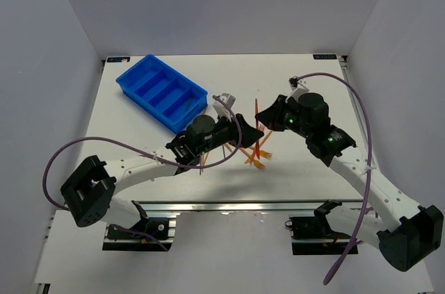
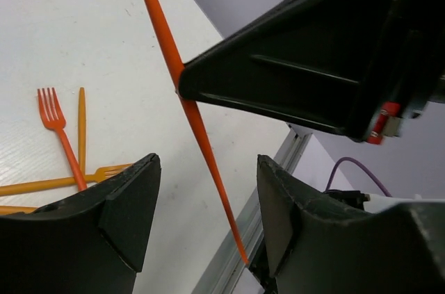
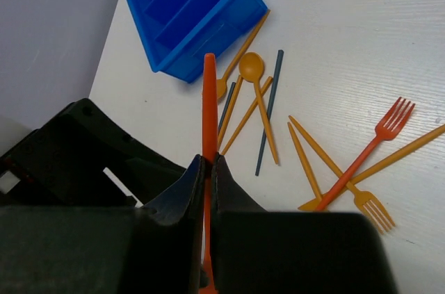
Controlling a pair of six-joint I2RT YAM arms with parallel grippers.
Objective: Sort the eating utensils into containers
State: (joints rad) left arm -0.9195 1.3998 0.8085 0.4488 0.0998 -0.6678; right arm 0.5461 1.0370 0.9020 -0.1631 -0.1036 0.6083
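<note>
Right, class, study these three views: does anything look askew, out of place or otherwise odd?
The blue tray sits slanted to the table edges, a dark utensil visible inside. The utensils lie crossed in a heap beside it. One orange stick is off the table, pinched by the right gripper, with the open left gripper around it.

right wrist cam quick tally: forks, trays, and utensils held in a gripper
forks: 2
tray: 1
stick pinched in the right gripper: 1
total: 4
</note>
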